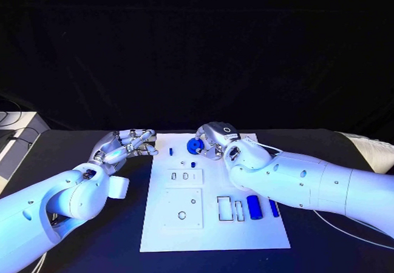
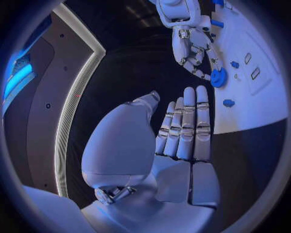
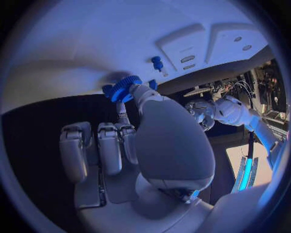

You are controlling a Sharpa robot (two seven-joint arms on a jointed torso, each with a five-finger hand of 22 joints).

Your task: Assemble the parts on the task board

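Early stage, I judge: my right hand (image 1: 216,137) pinches the blue gear (image 3: 125,87) at the task board (image 1: 215,236) far edge, my left hand (image 1: 123,147) empty beside its left edge, two blue cylinders (image 1: 253,204) unplaced near the right edge.

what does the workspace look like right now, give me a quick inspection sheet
surface: black table, with the white task board lying in its middle.
job's things: a blue gear at the board's far end; a small blue peg standing near it; two blue cylinders lying near the board's right edge beside rectangular slots.
clutter: nothing seen.
hands: right hand touches the blue gear with its fingertips, a firm grip cannot be told; left hand is off the board's left edge, holding nothing, fingers straight and together.
cables: thin white cables under the left arm.
surroundings: dark backdrop; a pale cushion-like thing at the right.
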